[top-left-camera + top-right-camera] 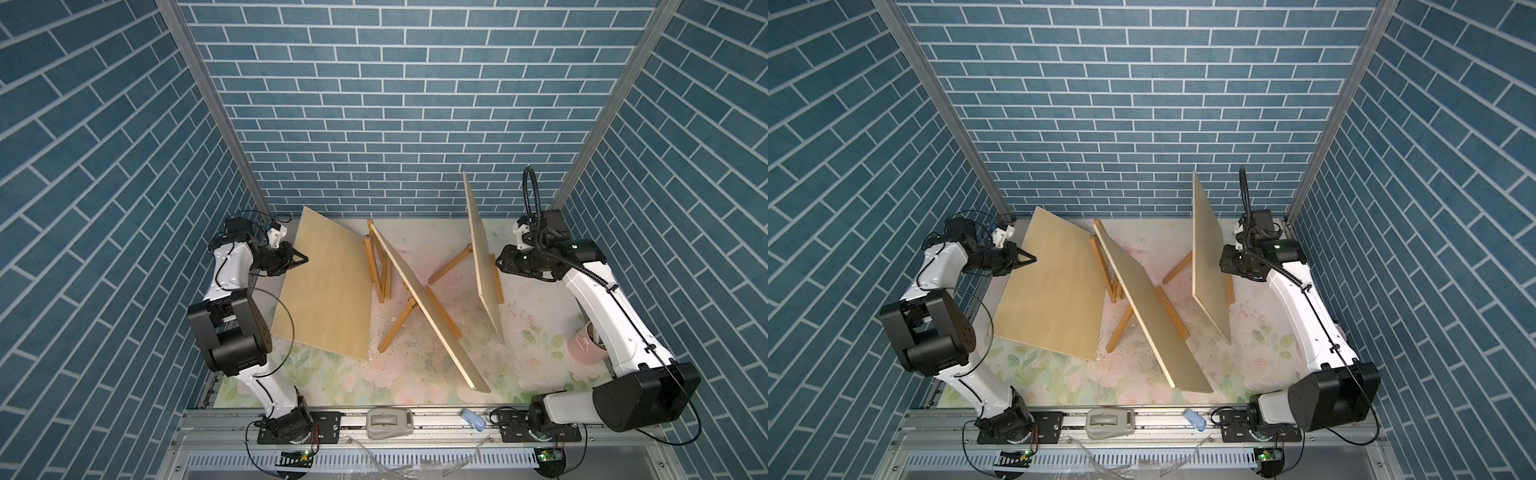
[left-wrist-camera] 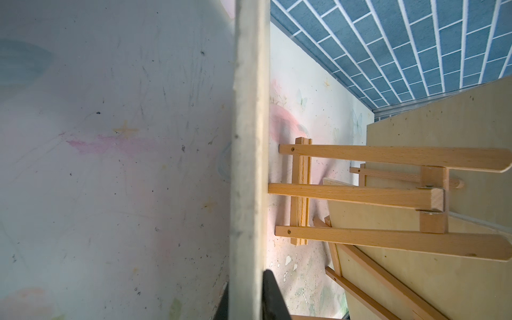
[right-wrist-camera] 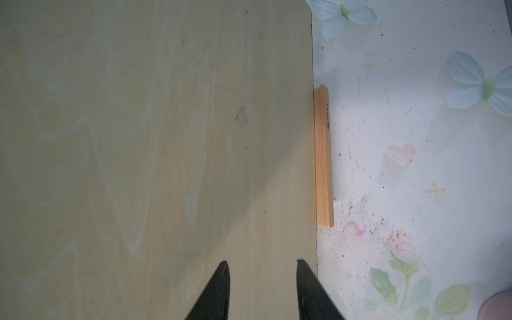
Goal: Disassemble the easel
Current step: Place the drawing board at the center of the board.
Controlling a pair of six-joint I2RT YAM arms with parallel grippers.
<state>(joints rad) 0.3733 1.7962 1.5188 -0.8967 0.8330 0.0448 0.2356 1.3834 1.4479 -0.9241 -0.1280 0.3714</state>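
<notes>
Rail point(image 1: 440, 422) along the front edge carries both arm bases. Pink cup point(image 1: 584, 347) sits on the floral mat point(image 1: 332, 382), tucked beside the right arm.

Three plywood boards, all tilted, each with a small wooden easel.
- **Middle:** the middle board point(image 1: 428, 307) runs diagonally from near the front toward the back. It leans on the middle easel point(image 1: 397, 328), whose legs are splayed underneath.
- **Left:** the left board point(image 1: 328, 286) shows the most face in both top views. Its far side is just beside the left easel point(image 2: 360, 194); can't tell if they touch. The left gripper point(image 1: 305, 259) is pinching this board's outer edge. In the wrist view the board edge is sandwiched between the black fingers point(image 2: 270, 293).
- **Right:** the right board point(image 1: 484, 266) stands nearly edge-on against the right easel point(image 1: 451, 266). The ledge point(image 3: 323, 155) pokes out past the board's edge. The right gripper point(image 1: 496, 264) faces the flat side, tips close to the wood, fingers point(image 3: 219, 288) spread with nothing between them.

Brick wall point(image 1: 395, 104) is behind everything.
</notes>
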